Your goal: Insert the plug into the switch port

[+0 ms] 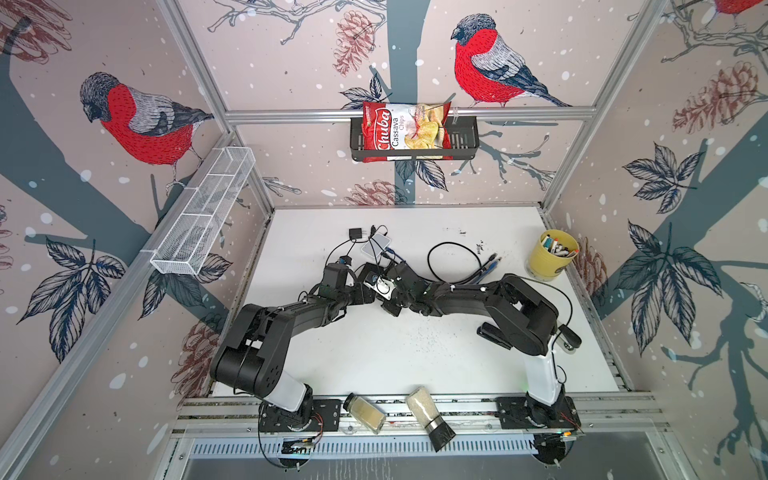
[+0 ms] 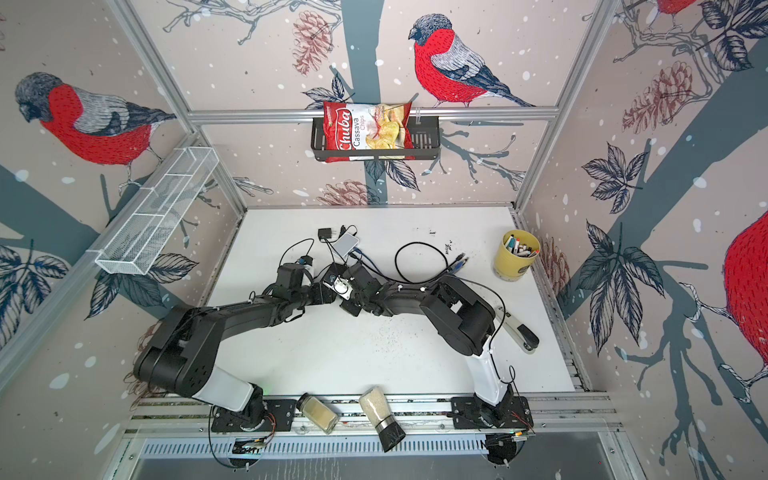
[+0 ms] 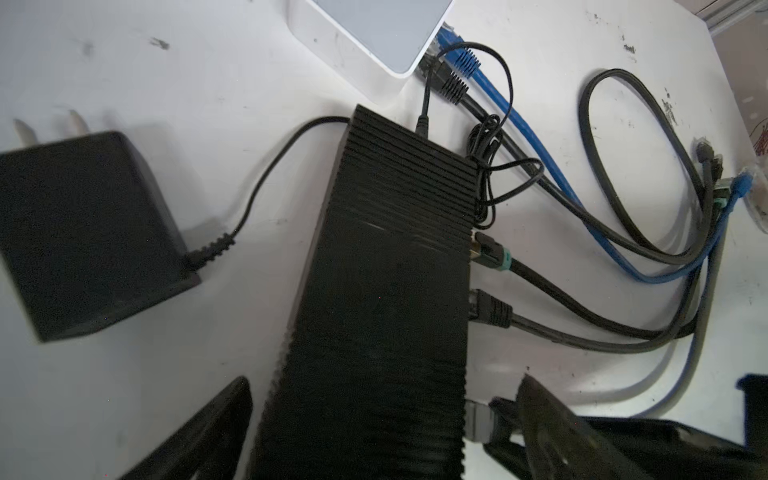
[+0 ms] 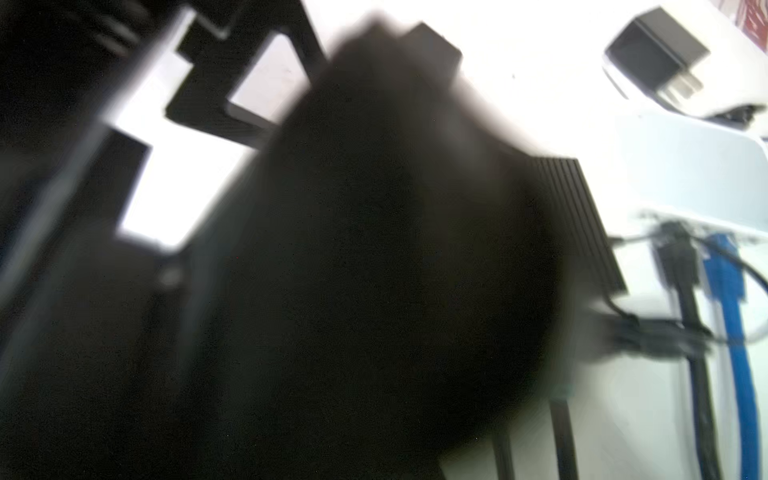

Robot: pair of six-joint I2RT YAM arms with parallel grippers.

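While the switch (image 3: 386,270) is lying flat on the counter (image 3: 208,83), your left hand (image 3: 384,378) is straddling it with fingers spread wide, gripping nothing. The plug (image 3: 476,419) is sitting at a side port with its metal end showing, so I am judging it entered but perhaps not fully seated. Your right hand (image 3: 503,419) is pinching narrow just behind it, though its grip is hidden. Pushing home and releasing are looking like the remainder.

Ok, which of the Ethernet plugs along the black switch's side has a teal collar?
The teal-collared plug, the one nearest the white switch; its neighbour, the black-booted plug, has no colour band.
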